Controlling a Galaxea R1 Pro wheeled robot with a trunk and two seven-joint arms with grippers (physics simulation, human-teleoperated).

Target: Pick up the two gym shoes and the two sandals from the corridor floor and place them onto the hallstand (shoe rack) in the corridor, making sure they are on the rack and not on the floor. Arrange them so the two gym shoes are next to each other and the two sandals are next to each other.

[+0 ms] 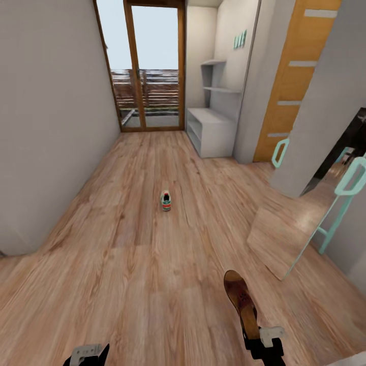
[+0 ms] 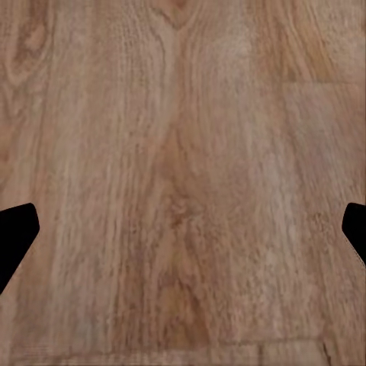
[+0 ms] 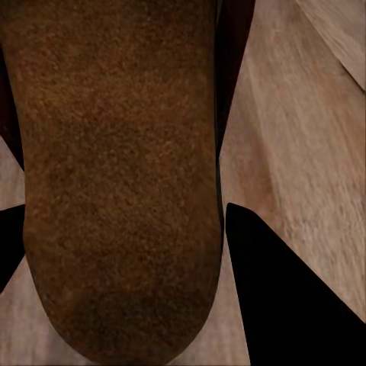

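Right gripper (image 1: 262, 341) clenched on the heel end of one brown sandal (image 1: 241, 297), toe pointing forward and away from the robot, lifted above the wood floor (image 1: 132, 254). Held by the heel probably so that the toe can go first onto the grey shoe rack (image 1: 211, 131), far ahead by the right wall near the glass door (image 1: 147, 66). Left gripper (image 1: 86, 354) low at the near edge, spread apart and grasping nothing, probably kept free for a next shoe. One gym shoe (image 1: 165, 200) alone on the floor in the middle of the corridor, well apart from the rack.

From the head: whole corridor, rack, shoe. From the right wrist: only a close brown sole or insole surface of the sandal (image 3: 114, 183) between dark fingers (image 3: 282, 297), a detail too small from the head. From the left wrist: bare planks (image 2: 183, 183) between two dark fingertips (image 2: 15, 236), confirming empty.
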